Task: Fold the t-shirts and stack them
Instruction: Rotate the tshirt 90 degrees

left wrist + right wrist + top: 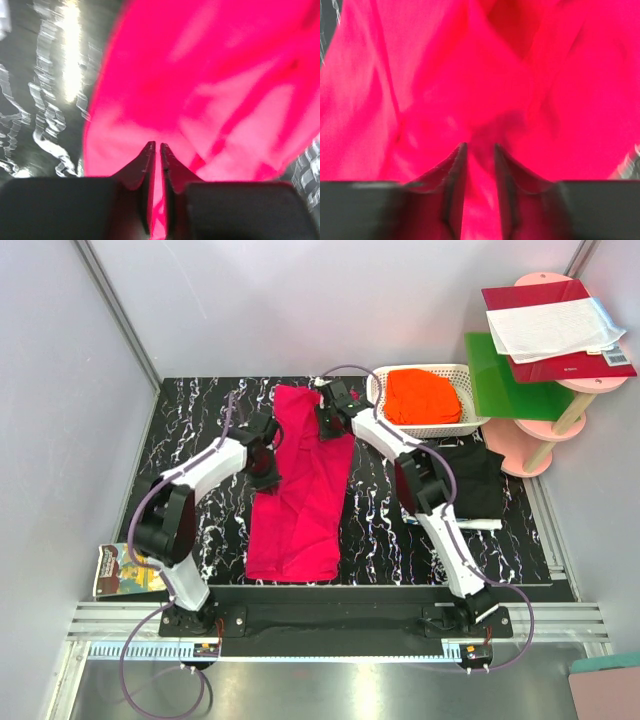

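We see the pink shirt (298, 502) lying long and rumpled mid-table (200, 410). Our left claw (155, 146) and right claw (479, 147) have just let go of it. To the right are a black shirt (472, 480) and a basket (428, 428) holding an orange shirt (422, 397).

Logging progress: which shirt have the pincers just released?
The pink shirt in the centre, just released by left pincer and right pincer; the orange shirt lies in the basket, the black shirt at right.
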Tool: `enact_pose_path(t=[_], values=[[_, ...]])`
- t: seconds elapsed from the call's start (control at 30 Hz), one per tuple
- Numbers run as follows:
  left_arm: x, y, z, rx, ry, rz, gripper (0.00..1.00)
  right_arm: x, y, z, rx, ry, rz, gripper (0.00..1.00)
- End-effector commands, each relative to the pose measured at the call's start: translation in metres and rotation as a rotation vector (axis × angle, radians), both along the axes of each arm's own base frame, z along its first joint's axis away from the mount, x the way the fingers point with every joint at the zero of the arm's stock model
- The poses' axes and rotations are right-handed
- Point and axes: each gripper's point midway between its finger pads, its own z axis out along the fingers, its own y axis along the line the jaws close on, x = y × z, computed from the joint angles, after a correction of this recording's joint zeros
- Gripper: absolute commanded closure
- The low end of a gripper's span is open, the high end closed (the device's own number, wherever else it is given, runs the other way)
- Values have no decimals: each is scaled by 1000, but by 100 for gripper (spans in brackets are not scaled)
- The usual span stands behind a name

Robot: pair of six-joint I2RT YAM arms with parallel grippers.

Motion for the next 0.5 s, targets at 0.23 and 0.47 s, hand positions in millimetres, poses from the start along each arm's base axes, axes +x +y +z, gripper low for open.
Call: enact_pose_path(t=[0.23, 0.47], values=[[-47, 48, 89, 29, -383, 137, 18, -145, -4, 166, 301, -78, 170, 3], [-60, 65, 87, 55, -401, 203, 15, -281, 41, 118, 433, 226, 289, 19]])
